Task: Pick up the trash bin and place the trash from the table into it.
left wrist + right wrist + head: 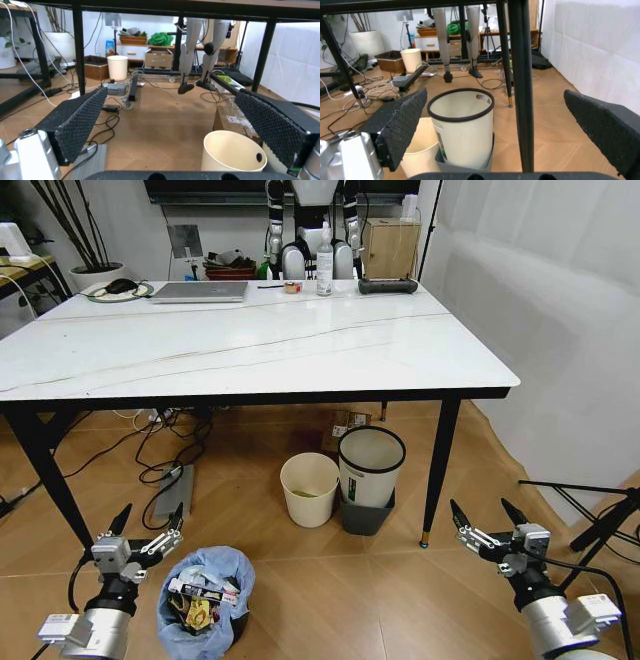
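The left gripper [147, 529] hangs low near the floor with its jaws spread wide and nothing between them, and the trash bin [205, 603] stands on the floor just beside it, toward the robot's middle. The right gripper [489, 525] is just as wide open and empty, low on the other side, near the worktop's [300, 340] front right leg and well apart from the bin.

The bin looks light: a small round tub whose crinkled blue bag puffs over the rim, with wrappers and scraps already lying inside. The bag is soft and probably slippery, so a pinch on loose plastic alone would likely slide or pull the liner out. I would judge the stiff rim under the bag to be the place to take hold, one finger inside and one outside, keeping the bin upright so the litter stays in.

From the head view the bin and both grippers are plain to see, along with the worktop above, a laptop [198, 291] and a bottle [324, 268] at its far edge. The left wrist view looks under the worktop instead, past the open pads [77, 120] to a cream bucket [232, 152] and cables on the floor. The right wrist view faces a white bin with a black rim [462, 125] and the black leg [520, 82] close before it.
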You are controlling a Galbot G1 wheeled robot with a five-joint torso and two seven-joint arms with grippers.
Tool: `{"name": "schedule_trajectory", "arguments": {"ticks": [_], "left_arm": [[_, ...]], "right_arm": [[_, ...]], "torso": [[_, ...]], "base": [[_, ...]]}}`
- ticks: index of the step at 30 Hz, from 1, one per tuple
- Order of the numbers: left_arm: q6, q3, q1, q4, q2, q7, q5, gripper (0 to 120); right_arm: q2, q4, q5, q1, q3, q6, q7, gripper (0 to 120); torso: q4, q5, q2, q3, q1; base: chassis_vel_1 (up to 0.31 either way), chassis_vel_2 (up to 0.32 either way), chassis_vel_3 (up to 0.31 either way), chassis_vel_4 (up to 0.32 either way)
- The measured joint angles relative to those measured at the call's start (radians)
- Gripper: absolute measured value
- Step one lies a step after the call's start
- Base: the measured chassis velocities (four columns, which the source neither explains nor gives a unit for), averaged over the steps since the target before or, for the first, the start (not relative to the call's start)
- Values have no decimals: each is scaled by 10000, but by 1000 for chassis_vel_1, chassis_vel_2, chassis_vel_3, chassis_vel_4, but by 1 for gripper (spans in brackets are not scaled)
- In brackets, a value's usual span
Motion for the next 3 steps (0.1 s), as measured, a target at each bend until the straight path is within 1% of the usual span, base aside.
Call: {"name": "schedule_trajectory", "arguments": {"ticks": [3], "left_arm": [[3, 0, -2, 10, 0, 0, -4, 100]], "right_arm": [[0, 0, 0, 0, 0, 0, 0, 100]], "torso": [[0, 0, 0, 0, 0]], "base": [[0, 0, 0, 0]]}}
